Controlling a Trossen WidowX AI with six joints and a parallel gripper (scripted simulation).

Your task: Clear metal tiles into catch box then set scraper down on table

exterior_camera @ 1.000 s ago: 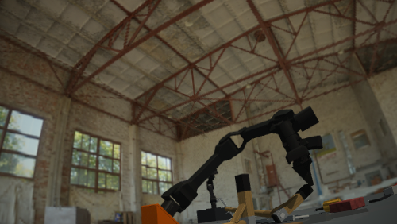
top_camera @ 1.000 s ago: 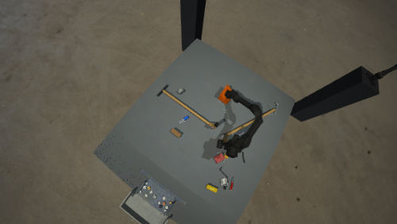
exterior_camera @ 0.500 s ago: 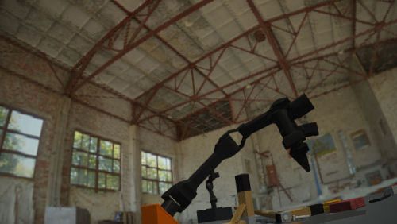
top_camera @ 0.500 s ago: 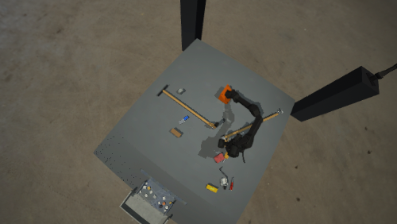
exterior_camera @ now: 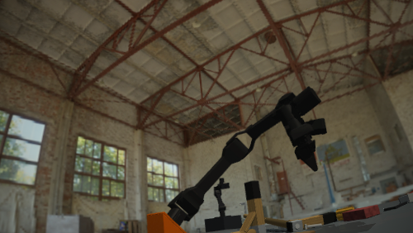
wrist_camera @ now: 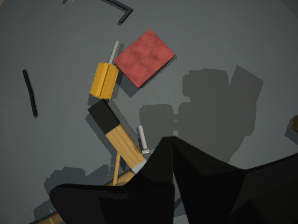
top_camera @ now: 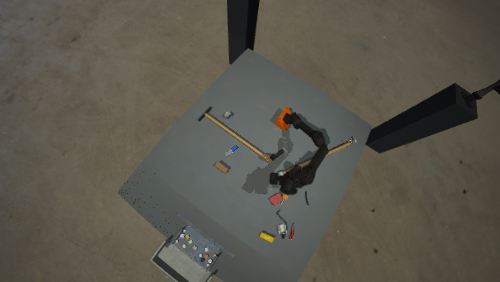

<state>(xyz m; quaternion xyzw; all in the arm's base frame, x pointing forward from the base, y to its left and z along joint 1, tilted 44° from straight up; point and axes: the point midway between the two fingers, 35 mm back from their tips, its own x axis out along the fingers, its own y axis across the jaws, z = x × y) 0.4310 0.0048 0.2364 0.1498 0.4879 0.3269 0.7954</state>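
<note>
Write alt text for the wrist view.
A shut black gripper points at a grey table, with a red block, a yellow-handled tool and a black-ended wooden bar beyond its tips.

Black all over the arm [top_camera: 316, 139] [exterior_camera: 212, 170], with slim, straight links between chunky, angular joint housings. At centre right in the exterior view, blocky at the wrist [exterior_camera: 306, 101], tapering below to smooth, pointed, wedge-shaped black fingers [exterior_camera: 309, 161].

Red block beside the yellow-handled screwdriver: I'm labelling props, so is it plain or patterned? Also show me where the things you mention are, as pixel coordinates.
Patterned: the red block [top_camera: 276, 199] [exterior_camera: 361, 212] [wrist_camera: 145, 58] has darker red mottling, clearest in the wrist view.
</note>
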